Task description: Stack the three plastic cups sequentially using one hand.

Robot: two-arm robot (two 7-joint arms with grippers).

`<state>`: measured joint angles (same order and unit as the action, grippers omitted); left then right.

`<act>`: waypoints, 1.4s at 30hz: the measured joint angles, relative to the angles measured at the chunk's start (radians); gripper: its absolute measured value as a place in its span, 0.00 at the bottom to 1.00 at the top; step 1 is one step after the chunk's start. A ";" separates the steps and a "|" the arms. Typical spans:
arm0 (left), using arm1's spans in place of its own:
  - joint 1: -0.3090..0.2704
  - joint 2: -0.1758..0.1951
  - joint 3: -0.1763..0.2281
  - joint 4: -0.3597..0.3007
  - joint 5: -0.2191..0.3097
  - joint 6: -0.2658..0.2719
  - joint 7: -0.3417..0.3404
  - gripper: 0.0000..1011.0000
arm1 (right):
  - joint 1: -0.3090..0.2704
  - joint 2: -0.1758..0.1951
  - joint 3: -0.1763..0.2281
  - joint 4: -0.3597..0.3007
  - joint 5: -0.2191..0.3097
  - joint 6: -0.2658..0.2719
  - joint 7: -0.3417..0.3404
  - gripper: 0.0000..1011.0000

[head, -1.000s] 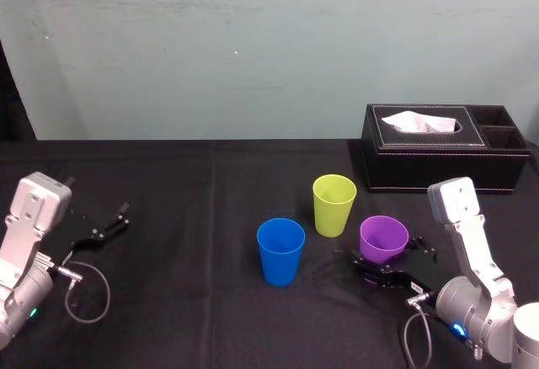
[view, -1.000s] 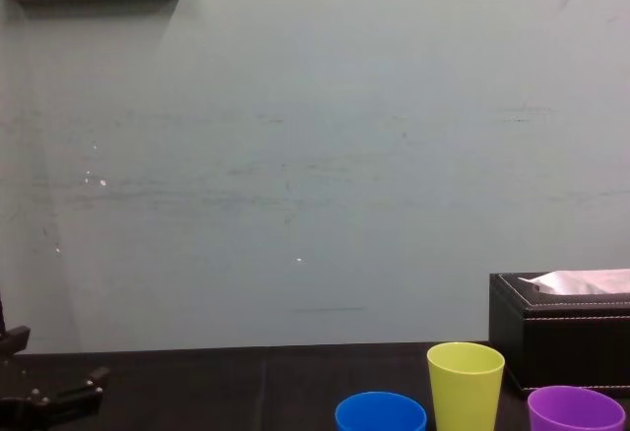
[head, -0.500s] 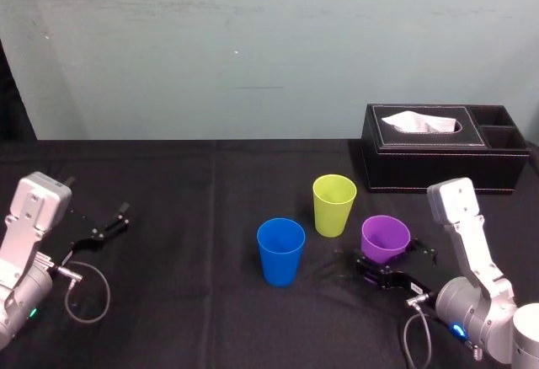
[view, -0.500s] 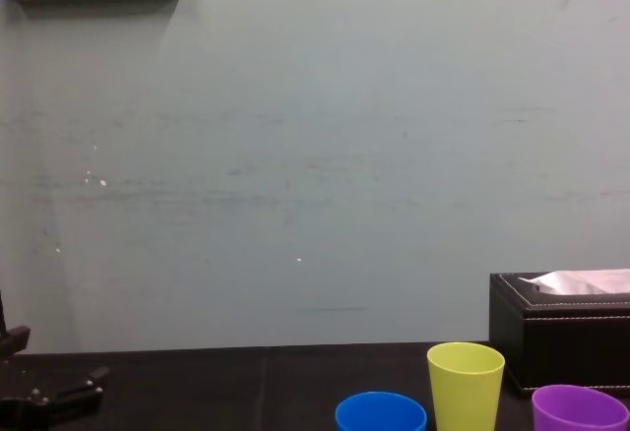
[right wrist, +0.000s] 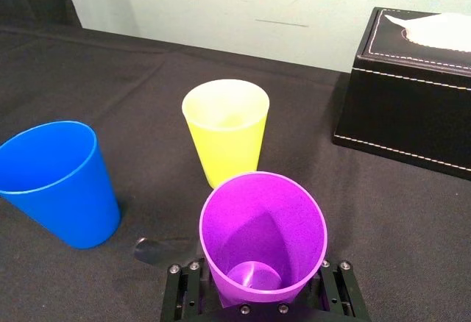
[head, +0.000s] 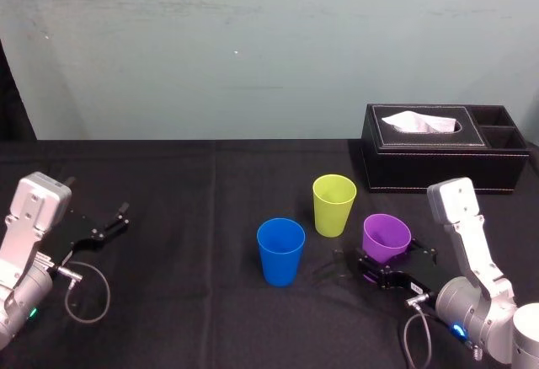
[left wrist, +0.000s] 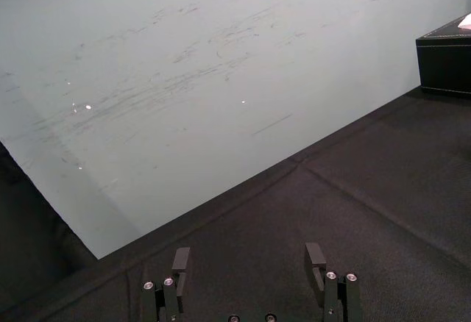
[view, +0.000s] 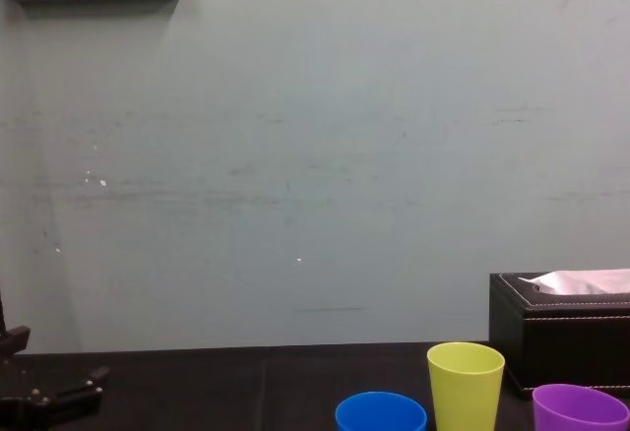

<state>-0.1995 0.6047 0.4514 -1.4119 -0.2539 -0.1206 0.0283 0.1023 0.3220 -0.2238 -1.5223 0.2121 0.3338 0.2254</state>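
One purple cup (right wrist: 263, 223) sits clenched in the right end effector (right wrist: 263, 281), the left end effector (left wrist: 249, 252) lying released.

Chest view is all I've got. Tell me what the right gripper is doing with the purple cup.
Observer: The right gripper is shut on the purple cup near its base.
Operator: Name a cup to stack into.
Observer: The yellow-green cup stands upright and empty straight ahead of that gripper, apart from the purple one.
Operator: Report the left gripper.
Observer: The left gripper rests open over the table at its left side, holding nothing.
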 joint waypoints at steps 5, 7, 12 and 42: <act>0.000 0.000 0.000 0.000 0.000 0.000 0.000 0.99 | 0.000 0.000 0.000 0.000 0.000 0.000 0.000 0.71; 0.000 0.000 0.000 0.000 0.000 0.000 0.000 0.99 | 0.000 0.000 0.000 0.000 0.000 0.000 0.000 0.71; 0.000 0.000 0.000 0.000 0.000 0.000 0.000 0.99 | 0.000 0.000 0.000 0.000 0.001 0.000 -0.001 0.71; 0.000 0.000 0.000 0.000 0.000 0.000 0.000 0.99 | 0.015 0.008 0.010 -0.079 -0.055 0.001 0.034 0.71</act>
<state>-0.1995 0.6047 0.4514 -1.4120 -0.2539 -0.1205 0.0283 0.1177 0.3302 -0.2138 -1.6017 0.1571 0.3349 0.2592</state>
